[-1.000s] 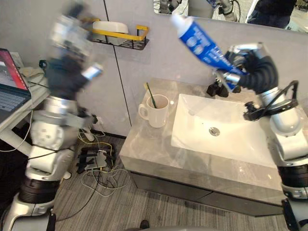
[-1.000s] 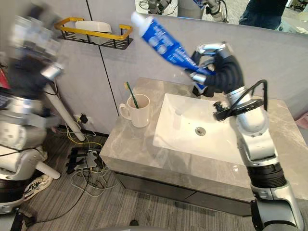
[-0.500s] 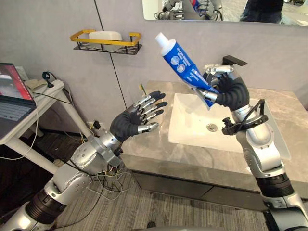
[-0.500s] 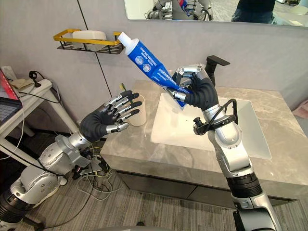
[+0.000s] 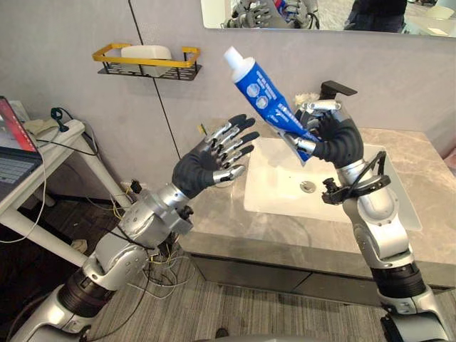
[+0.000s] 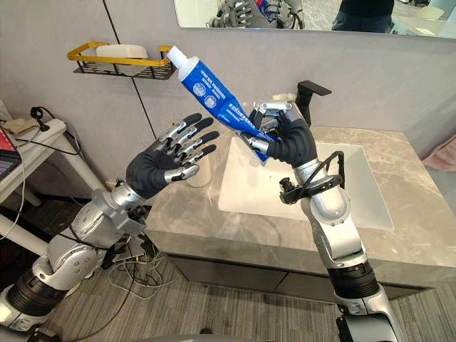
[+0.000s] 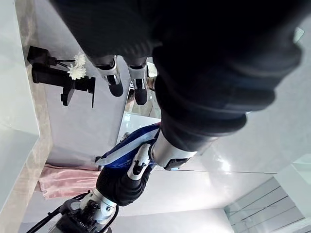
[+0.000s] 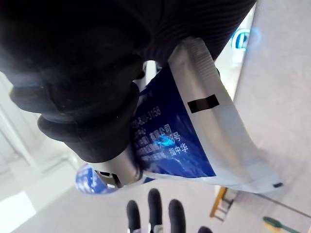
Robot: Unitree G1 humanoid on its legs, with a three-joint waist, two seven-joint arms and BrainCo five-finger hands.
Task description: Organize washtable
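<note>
toothpaste tube (image 5: 260, 89) in right robot hand (image 5: 335, 139), slanting up and left from it — over the sink (image 5: 342, 203) | left robot hand (image 5: 206, 160) left of the right one, apart from the tube, above the left end of the tabletop (image 5: 285, 235) | faucet (image 5: 336, 89) just behind right robot hand | wall shelf (image 5: 146, 60) up behind left robot hand — side table (image 5: 60, 142) far left of it

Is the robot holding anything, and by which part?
The right robot hand grips the blue toothpaste tube near its crimped end; left robot hand is open.

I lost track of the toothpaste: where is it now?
In both eye views the toothpaste tube is up in the right hand above the sink, cap tilted toward the wall shelf, open left hand beside it.
</note>
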